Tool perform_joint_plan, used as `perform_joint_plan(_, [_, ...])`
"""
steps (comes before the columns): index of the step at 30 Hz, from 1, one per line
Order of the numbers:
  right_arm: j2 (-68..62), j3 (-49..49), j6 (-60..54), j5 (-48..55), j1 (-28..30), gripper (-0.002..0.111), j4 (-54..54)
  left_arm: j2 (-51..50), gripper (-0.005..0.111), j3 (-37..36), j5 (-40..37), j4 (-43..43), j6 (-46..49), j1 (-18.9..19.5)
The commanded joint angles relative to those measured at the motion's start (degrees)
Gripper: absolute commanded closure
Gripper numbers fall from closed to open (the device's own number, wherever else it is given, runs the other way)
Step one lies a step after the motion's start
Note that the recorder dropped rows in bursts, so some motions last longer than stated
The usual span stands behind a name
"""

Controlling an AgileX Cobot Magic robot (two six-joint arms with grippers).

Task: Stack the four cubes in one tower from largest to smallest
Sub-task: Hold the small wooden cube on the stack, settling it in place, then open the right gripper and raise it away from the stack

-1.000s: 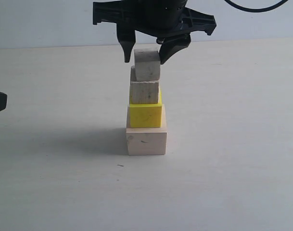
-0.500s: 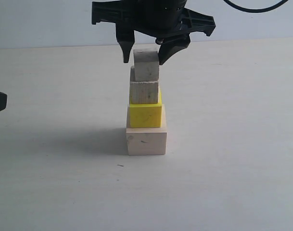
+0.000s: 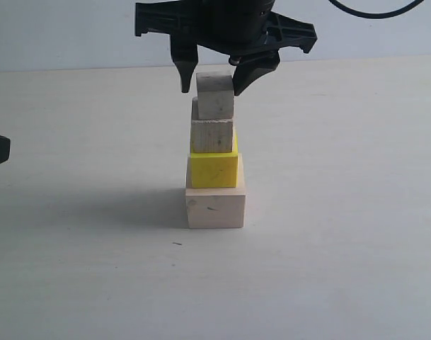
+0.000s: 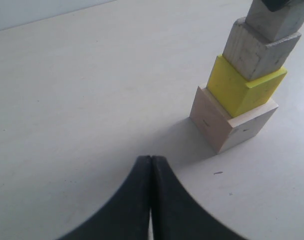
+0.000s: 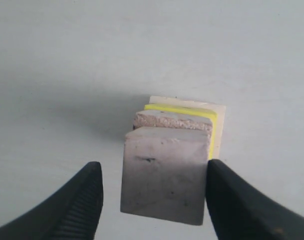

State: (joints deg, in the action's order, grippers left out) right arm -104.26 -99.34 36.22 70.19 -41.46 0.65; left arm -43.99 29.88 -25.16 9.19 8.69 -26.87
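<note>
The smallest bare wood cube (image 3: 215, 99) has not visibly shifted, still sitting atop the smaller wood cube (image 3: 212, 136), yellow cube (image 3: 214, 170) and large pale cube (image 3: 215, 207); the right gripper (image 3: 212, 90) straddles it with jaws parted, the left gripper (image 4: 151, 200) rests closed, so only the retreat seems left.

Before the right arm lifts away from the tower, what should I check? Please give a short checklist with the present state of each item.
1. Order from bottom, large cube, yellow cube, third cube, top cube: ok.
2. Flat seat of top cube on third cube: ok.
3. Opening of right gripper: open, ok.
4. Both its fingers clear of top cube: cannot tell; one looks very close.
5. Position of left gripper: shut, off to the side, ok.
</note>
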Motion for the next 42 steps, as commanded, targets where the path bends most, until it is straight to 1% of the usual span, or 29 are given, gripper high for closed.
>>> perform_joint_plan(1, [0.11, -0.43, -0.67, -0.22, -0.16, 0.05, 0.02, 0.07, 0.107, 0.32, 0.36, 0.36, -0.15, 0.28])
perform_joint_plan(15, [0.11, -0.43, -2.08, -0.22, -0.16, 0.05, 0.02, 0.07, 0.107, 0.32, 0.36, 0.36, -0.15, 0.28])
perform_joint_plan(20, [2.3, -0.43, -2.74, -0.22, -0.16, 0.05, -0.97, 0.07, 0.107, 0.32, 0.36, 0.36, -0.15, 0.28])
perform_joint_plan(27, [6.74, -0.53, -3.3, -0.22, -0.05, 0.05, -4.89, 0.07, 0.107, 0.32, 0.36, 0.36, -0.15, 0.28])
perform_joint_plan(30, [9.7, -0.53, -7.02, -0.22, -0.05, 0.051, -10.23, 0.07, 0.107, 0.32, 0.36, 0.36, -0.15, 0.28])
perform_joint_plan(31, [10.54, -0.53, -10.29, -0.22, -0.05, 0.058, -11.05, 0.07, 0.107, 0.32, 0.26, 0.36, -0.16, 0.28])
perform_joint_plan(32, [11.42, -0.42, -12.82, -0.22, -0.05, 0.07, -11.58, 0.07, 0.107, 0.32, 0.26, 0.36, -0.16, 0.28])
perform_joint_plan(33, [12.18, -0.42, -14.29, -0.22, -0.05, 0.085, -11.76, 0.07, 0.107, 0.32, 0.14, 0.36, -0.16, 0.28])
perform_joint_plan(35, [13.06, -0.42, -15.71, -0.22, -0.05, 0.103, -11.88, 0.07, 0.107, 0.32, 0.04, 0.36, -0.16, 0.28])
perform_joint_plan(36, [13.72, -0.42, -16.4, -0.22, -0.05, 0.108, -11.88, 0.07, 0.107, 0.32, 0.04, 0.36, -0.16, 0.28])
perform_joint_plan(39, [15.9, 0.35, -18.26, -0.22, -0.25, 0.108, -11.63, 0.07, 0.107, 0.32, 0.04, 0.36, -0.16, 0.28])
perform_joint_plan(42, [20.1, 4.74, -18.26, -0.24, -1.17, 0.108, -11.37, 0.07, 0.107, 0.32, -0.19, 0.36, -0.16, 0.28])
